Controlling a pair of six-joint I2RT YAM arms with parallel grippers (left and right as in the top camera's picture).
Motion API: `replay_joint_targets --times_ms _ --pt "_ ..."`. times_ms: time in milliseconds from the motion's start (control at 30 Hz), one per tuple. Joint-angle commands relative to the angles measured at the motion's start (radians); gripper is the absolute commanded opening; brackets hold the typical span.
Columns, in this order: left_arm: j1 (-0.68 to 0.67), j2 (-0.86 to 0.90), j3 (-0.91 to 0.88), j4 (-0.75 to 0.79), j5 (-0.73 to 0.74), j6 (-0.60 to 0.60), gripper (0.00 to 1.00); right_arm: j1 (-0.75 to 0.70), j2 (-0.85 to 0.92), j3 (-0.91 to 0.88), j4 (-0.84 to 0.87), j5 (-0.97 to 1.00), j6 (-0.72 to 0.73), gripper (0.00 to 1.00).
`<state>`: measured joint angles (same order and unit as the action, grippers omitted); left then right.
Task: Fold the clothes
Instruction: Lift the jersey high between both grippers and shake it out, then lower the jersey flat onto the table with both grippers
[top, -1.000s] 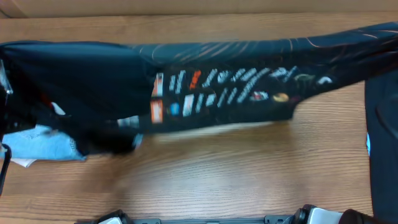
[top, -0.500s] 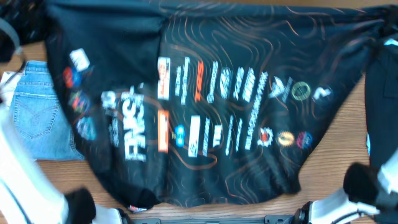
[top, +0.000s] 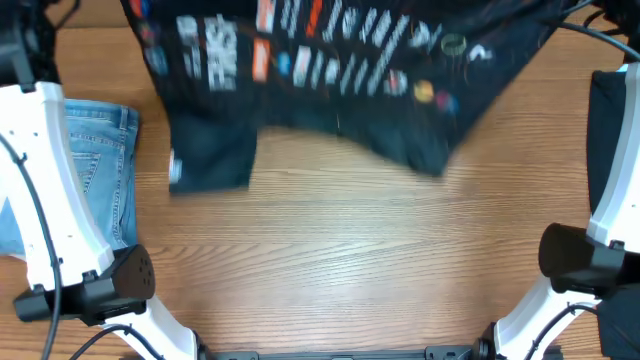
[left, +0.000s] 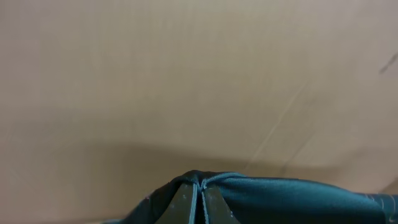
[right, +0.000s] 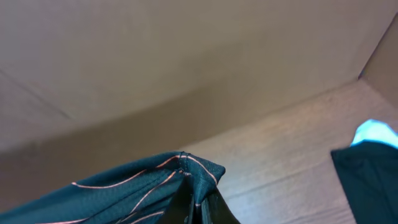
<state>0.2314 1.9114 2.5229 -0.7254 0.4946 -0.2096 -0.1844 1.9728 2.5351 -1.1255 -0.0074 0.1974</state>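
overhead: black jersey (top: 340, 70) stretched between left hand (left: 199, 200) and right hand (right: 196, 198), hanging below both, each clamped on bunched edge. thin, limp, light, probably slippery; best held at corners, pinched firmly.

The left arm (top: 45, 190) and right arm (top: 615, 215) have white links, black joints and black cables.

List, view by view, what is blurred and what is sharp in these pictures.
Overhead: the jersey is motion-smeared, its lettering unreadable; the jeans and table grain are crisp. Left wrist: fabric pinched in the left gripper is sharp against a soft, featureless tan backdrop. Right wrist: orange lines by the right gripper read clearly; a pale patch at the right edge looks overexposed.
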Motion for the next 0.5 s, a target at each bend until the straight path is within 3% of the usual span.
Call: replay_joint_targets --times_ms 0,267,467 --pt "0.032 -0.059 0.151 -0.073 -0.029 0.006 0.04 -0.011 -0.085 0.074 -0.019 0.100 0.016 0.04" --pt "-0.043 -0.031 0.160 -0.676 -0.092 0.262 0.04 -0.014 -0.047 0.035 -0.356 0.096 0.008 0.04" --pt "-0.075 0.026 0.000 -0.900 -0.182 0.318 0.04 -0.023 -0.013 -0.117 -0.505 0.096 0.004 0.04"
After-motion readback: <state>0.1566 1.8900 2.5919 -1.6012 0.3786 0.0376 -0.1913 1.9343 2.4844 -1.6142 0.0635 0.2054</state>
